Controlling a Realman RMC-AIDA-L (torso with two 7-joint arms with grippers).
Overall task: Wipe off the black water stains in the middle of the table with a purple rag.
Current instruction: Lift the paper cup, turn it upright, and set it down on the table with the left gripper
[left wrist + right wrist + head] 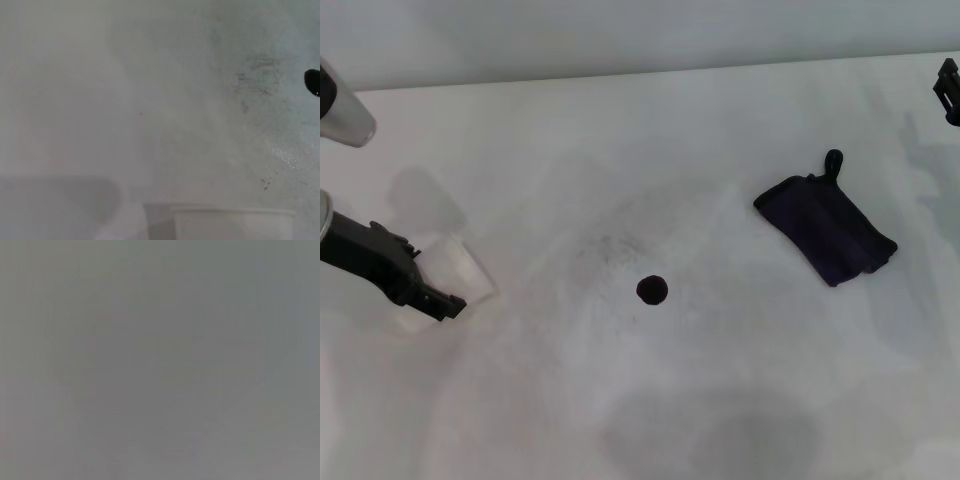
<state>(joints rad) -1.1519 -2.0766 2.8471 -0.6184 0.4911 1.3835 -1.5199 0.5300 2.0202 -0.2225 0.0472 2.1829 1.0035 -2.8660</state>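
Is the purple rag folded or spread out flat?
Folded. The purple rag lies on the table as a compact thick rectangle, its loop sticking out at one corner.

The broad flat white tabletop [720, 120] carries faint grey speckled smears around its middle. The small round blot of water stain [652, 290] is solid black. The folded rectangular cloth rag [825, 228] is dark purple, nearly black. The paper cup [455, 268] is plain white.

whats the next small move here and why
Probably close the left gripper, now open at the table's left side, on the paper cup to lift it. The rag lies untouched, apart from the black water stains, so wiping has not started. The left gripper sits by the paper cup.
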